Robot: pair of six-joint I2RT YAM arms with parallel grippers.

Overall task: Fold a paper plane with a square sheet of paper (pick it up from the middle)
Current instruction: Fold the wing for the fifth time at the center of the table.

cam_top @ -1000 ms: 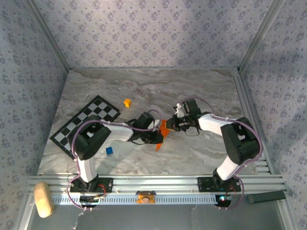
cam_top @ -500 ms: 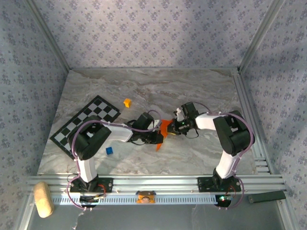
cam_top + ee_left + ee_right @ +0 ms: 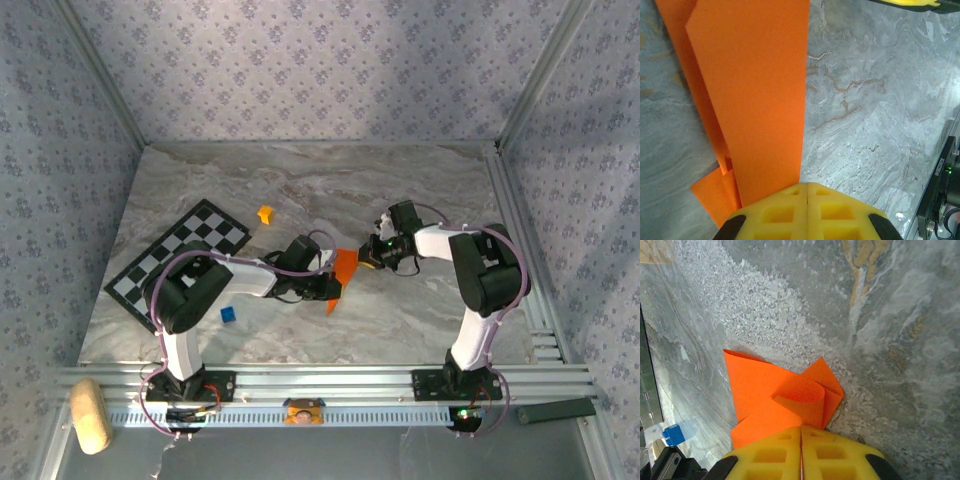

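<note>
My left fingers [image 3: 790, 202] and right fingers [image 3: 785, 442], both pinched shut on the folded orange paper [image 3: 343, 268], midway across the counter [image 3: 400, 180].
From my left fingers the paper's long folded strip runs straight away, toward my right fingers, which nip a curled corner at its other end. The paper lies between both pairs, equally near each.

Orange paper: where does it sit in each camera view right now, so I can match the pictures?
Top external: orange paper near the table's centre.
Left wrist: orange paper, a tall strip left of centre.
Right wrist: orange paper, folded, lower centre.
Shared landmark: grey marble table.
</note>
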